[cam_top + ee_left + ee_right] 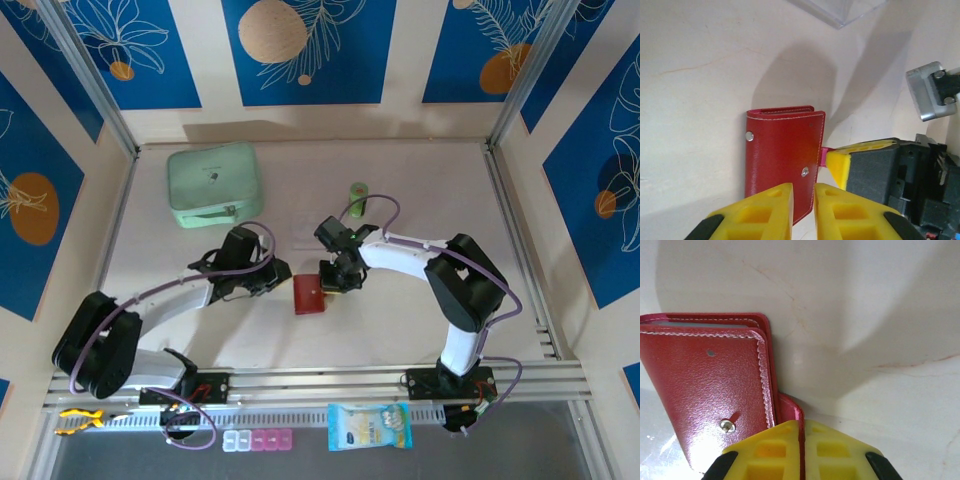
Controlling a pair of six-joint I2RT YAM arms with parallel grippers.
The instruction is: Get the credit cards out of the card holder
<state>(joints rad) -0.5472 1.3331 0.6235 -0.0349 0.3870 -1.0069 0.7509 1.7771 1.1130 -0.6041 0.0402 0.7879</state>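
The card holder [308, 294] is a dark red wallet lying folded shut on the table between my two grippers. No credit cards show; they are hidden. My right gripper [801, 426] is shut on the holder's pinkish-red strap tab [790, 412], which runs in between its yellow fingers at the holder's right edge. From the left wrist view that tab [824, 156] meets the right gripper's yellow finger [840, 167]. My left gripper [803, 197] hovers at the holder's [782, 152] back left corner, its fingers a narrow gap apart with nothing between them.
A mint-green zip case [213, 185] sits at the back left and a small green object [358, 192] at the back middle. A clear plastic piece [840, 10] lies beyond the holder. A blue snack packet [369, 425] and a pill box [258, 440] lie by the front rail.
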